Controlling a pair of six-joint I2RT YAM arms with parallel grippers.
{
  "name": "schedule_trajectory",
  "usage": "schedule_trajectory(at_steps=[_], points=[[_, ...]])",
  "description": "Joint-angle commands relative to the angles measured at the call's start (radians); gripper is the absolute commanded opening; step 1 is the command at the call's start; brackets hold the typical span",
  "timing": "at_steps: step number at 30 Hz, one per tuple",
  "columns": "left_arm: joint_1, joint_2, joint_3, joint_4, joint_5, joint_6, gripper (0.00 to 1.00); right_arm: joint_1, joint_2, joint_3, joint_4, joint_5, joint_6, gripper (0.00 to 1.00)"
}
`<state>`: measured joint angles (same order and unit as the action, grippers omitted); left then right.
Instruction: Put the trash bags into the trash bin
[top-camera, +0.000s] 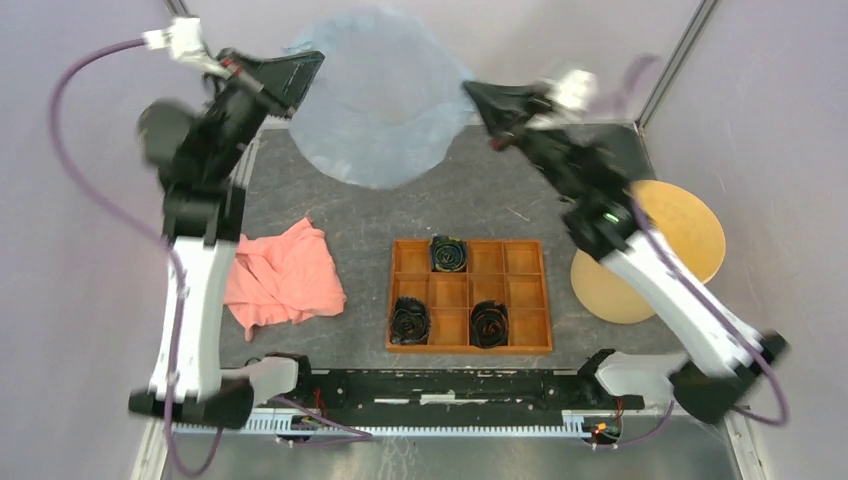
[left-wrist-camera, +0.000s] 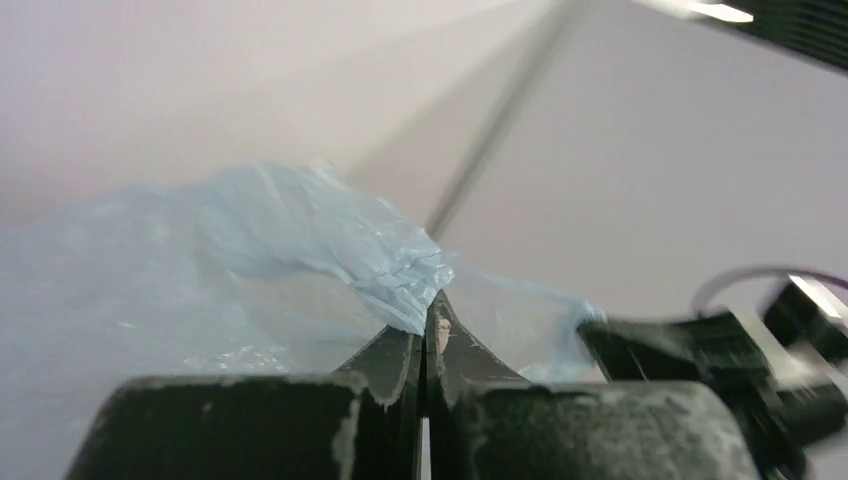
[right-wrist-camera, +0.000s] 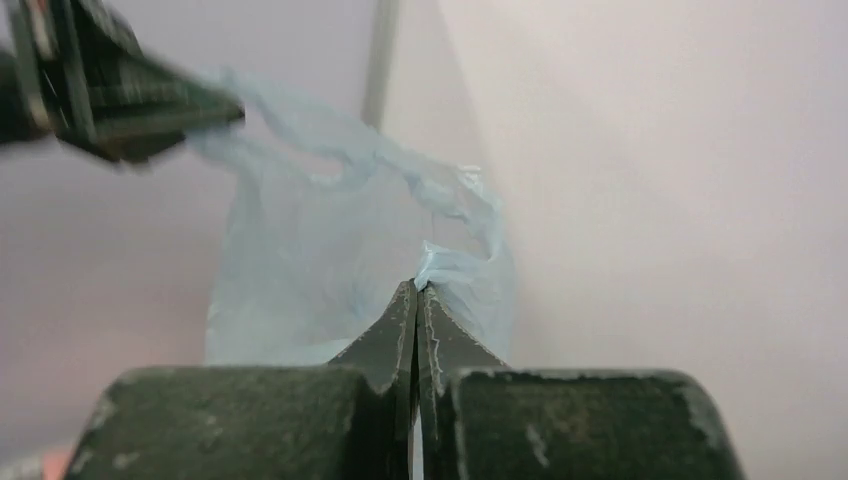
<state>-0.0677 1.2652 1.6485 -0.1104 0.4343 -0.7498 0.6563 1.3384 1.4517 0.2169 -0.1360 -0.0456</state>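
Note:
The pale blue trash bag (top-camera: 378, 95) hangs spread between both grippers, held high above the far end of the mat. My left gripper (top-camera: 318, 62) is shut on the bag's left edge; in the left wrist view the film (left-wrist-camera: 300, 250) bunches at the closed tips (left-wrist-camera: 428, 312). My right gripper (top-camera: 470, 92) is shut on the bag's right edge; in the right wrist view the film (right-wrist-camera: 340, 260) is pinched at the tips (right-wrist-camera: 416, 288). The yellow-tan trash bin (top-camera: 650, 250) lies at the right, partly hidden behind my right arm.
An orange compartmented tray (top-camera: 468, 296) with three dark rolled items sits in the middle of the mat. A salmon-pink cloth (top-camera: 283, 275) lies crumpled to its left. Purple walls and metal posts enclose the workspace.

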Motion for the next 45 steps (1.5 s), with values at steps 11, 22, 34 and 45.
schedule_trajectory(at_steps=[11,22,34,45], points=[[-0.047,-0.205,-0.618,-0.26,-0.545,0.091,0.02,-0.008,-0.103,-0.573,0.333,0.14,0.038,0.0],[0.024,-0.175,-0.375,-0.067,0.024,-0.001,0.02,-0.086,-0.144,-0.289,0.179,-0.1,0.099,0.0],[0.024,-0.423,-0.303,-0.048,-0.17,0.089,0.02,-0.084,-0.446,-0.502,0.428,-0.087,0.151,0.0],[0.125,-0.132,-0.449,-0.252,-0.114,0.127,0.02,-0.151,-0.074,-0.379,0.102,-0.043,0.203,0.0]])
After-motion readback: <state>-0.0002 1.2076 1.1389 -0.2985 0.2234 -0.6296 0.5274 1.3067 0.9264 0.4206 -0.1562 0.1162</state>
